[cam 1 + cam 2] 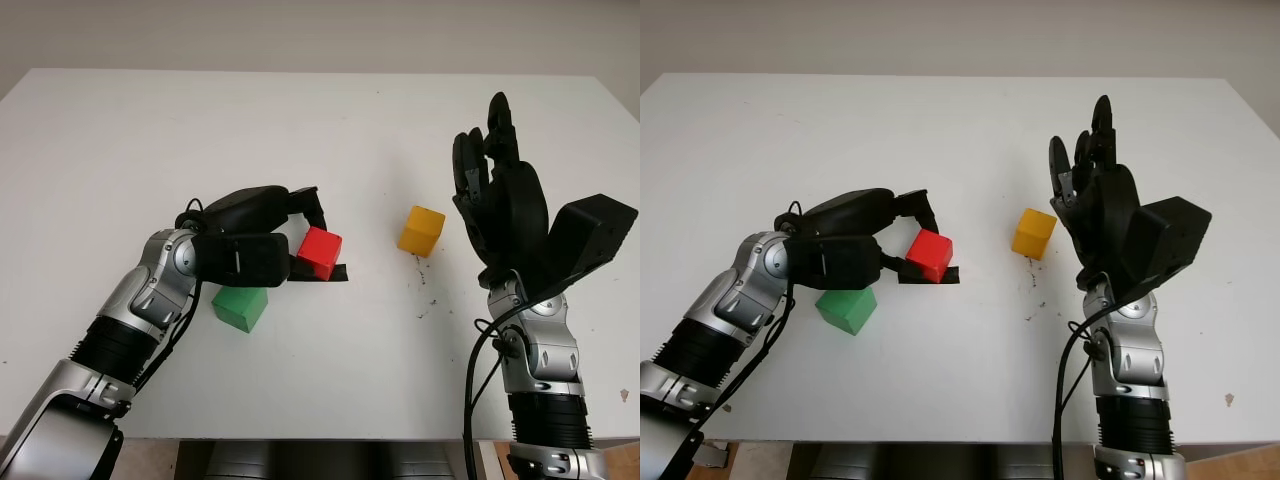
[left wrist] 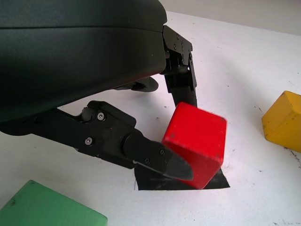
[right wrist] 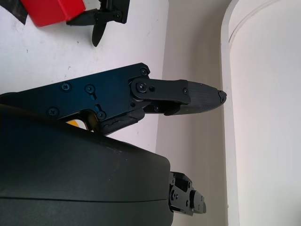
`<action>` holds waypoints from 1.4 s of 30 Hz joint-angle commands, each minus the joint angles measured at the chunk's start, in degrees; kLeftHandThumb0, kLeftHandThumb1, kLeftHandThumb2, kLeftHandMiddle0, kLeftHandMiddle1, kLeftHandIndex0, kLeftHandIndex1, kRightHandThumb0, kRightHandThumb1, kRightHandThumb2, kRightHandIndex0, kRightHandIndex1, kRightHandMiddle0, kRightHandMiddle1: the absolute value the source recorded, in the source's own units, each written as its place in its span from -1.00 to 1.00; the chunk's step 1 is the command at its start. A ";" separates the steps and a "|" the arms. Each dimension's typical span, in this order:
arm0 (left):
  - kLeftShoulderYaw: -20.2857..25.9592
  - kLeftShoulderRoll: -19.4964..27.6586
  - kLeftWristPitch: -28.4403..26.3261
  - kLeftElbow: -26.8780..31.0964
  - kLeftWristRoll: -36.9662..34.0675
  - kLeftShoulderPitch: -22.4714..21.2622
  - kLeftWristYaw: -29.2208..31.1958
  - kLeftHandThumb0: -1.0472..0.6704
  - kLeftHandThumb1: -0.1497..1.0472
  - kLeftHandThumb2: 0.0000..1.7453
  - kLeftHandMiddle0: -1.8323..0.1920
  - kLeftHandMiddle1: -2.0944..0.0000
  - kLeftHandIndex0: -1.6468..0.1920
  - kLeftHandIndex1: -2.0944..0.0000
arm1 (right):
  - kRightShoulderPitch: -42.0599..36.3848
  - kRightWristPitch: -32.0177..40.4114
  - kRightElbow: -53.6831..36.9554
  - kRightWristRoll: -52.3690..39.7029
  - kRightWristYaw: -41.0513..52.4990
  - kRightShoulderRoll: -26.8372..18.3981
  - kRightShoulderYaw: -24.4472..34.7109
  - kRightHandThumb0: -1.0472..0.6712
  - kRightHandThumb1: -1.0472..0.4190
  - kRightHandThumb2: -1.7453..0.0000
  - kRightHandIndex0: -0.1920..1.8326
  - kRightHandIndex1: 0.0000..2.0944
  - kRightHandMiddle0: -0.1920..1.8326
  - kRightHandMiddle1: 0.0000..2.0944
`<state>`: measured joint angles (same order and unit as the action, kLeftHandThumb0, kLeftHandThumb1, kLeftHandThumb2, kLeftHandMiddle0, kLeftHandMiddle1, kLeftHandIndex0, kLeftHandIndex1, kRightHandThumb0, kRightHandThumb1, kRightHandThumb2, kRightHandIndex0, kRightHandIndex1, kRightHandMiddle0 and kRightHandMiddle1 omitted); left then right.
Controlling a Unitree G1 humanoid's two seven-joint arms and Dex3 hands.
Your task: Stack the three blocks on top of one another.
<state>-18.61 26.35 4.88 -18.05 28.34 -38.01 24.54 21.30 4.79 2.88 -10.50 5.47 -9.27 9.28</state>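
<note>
White tabletop (image 1: pixel 330 130), left hand (image 1: pixel 262 235) opening around the red block (image 1: pixel 320 252) over a black tape patch (image 1: pixel 336 273).

Lifting straight and centring it squarely over the green block (image 1: pixel 240 307) just beside should stack well. Right hand (image 1: pixel 500 200) is raised, open, near the yellow block (image 1: pixel 421 230). Three blocks, one per colour.

Silver jointed forearms; black three-finger hands (image 1: pixel 262 240); black cables; small screws on fingers (image 2: pixel 141 150)
</note>
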 commanded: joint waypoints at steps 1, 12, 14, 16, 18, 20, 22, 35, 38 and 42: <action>0.30 0.24 0.02 1.23 -0.10 0.60 0.00 -0.37 0.96 -0.94 0.56 0.97 0.69 0.07 | -0.23 0.50 -1.17 0.22 -0.07 -0.10 -0.04 -0.56 -1.00 0.51 -1.00 -0.96 -1.00 -0.95; 1.53 2.49 -6.46 9.02 -1.09 0.06 6.60 -0.50 1.00 -0.81 0.71 0.98 0.85 0.88 | -0.10 0.58 -1.11 0.15 0.10 -0.18 -0.01 -0.56 -1.00 0.53 -1.00 -0.95 -0.99 -0.95; 2.49 2.86 -8.42 11.02 -1.99 -0.05 8.05 -0.50 1.00 -0.80 0.77 0.99 0.93 0.93 | 0.02 0.59 -0.97 0.26 0.20 -0.31 -0.04 -0.56 -1.00 0.53 -1.00 -0.95 -1.00 -0.95; 3.43 3.29 -9.53 12.54 -3.00 -0.06 8.70 -0.49 1.00 -0.80 0.81 1.00 0.96 0.95 | 0.17 0.26 -0.71 0.38 0.28 -0.33 -0.06 -0.56 -1.00 0.54 -1.00 -0.95 -1.00 -0.95; 4.05 4.04 -11.36 14.47 -3.42 -0.16 9.89 -0.49 1.00 -0.79 0.83 0.99 0.98 0.96 | 0.17 0.47 -0.95 0.65 0.17 -0.34 -0.18 -0.57 -1.00 0.54 -1.00 -0.95 -1.00 -0.95; 5.61 4.46 -13.63 16.99 -4.68 -0.29 11.04 -0.51 1.00 -0.76 0.86 0.98 0.98 0.95 | 0.15 0.67 -1.23 0.83 0.17 -0.35 -0.21 -0.57 -1.00 0.54 -1.00 -0.95 -1.00 -0.95; 8.71 4.36 -15.51 19.53 -7.96 0.14 11.14 -0.52 1.00 -0.73 0.89 0.99 0.96 0.94 | 0.11 0.79 -1.43 0.88 0.49 -0.58 -0.18 -0.57 -1.00 0.53 -1.00 -0.96 -1.00 -0.96; 24.63 -2.57 -17.72 24.02 -19.66 5.15 -8.20 -0.56 1.00 -0.49 0.84 0.93 0.84 0.91 | 4.13 0.98 0.65 12.08 4.42 -12.19 -3.05 -0.66 -0.96 0.87 -0.93 -0.93 -0.91 -0.93; 25.91 -4.84 -18.09 23.02 -21.03 5.78 -12.45 -0.54 1.00 -0.48 0.83 0.94 0.83 0.92 | 5.74 -0.08 1.55 15.62 6.47 -16.78 -3.68 -0.63 -0.90 0.93 -0.91 -0.92 -0.85 -0.92; 26.21 -5.52 -17.69 20.77 -21.70 7.37 -14.65 -0.53 1.00 -0.46 0.89 0.96 0.88 0.95 | 8.56 1.88 2.46 19.87 10.06 -22.82 -4.87 -0.62 -0.87 0.94 -0.88 -0.92 -0.80 -0.91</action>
<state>7.30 20.99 -13.08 3.58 6.58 -31.85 10.51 28.27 6.12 4.96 8.76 14.65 -29.96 4.78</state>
